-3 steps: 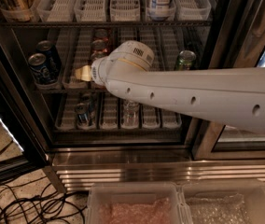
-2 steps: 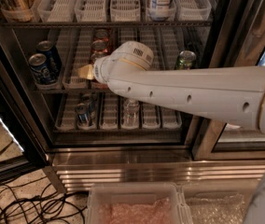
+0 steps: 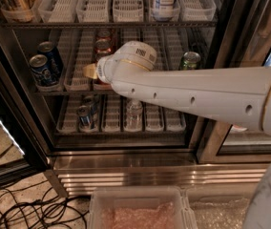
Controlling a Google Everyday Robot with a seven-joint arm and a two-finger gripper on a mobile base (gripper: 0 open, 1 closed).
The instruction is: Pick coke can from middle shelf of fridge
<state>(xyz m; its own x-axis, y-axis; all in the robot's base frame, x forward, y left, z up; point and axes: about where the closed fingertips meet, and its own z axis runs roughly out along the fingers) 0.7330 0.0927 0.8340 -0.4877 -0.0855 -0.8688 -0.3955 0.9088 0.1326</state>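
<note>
The fridge stands open in front of me. On the middle shelf three red coke cans stand one behind the other in a white lane tray. My gripper is at the end of the white arm, inside the fridge at the front of the middle shelf. It sits just in front of and below the nearest coke can, and the wrist hides the can's lower part.
Two blue cans stand at the shelf's left and a green can at its right. The lower shelf holds dark cans and a clear container. The door is open at left. Cables lie on the floor. A plastic bin is below.
The arm has edged slightly right and deeper into the middle shelf toward the red cans. The cans have not moved.
</note>
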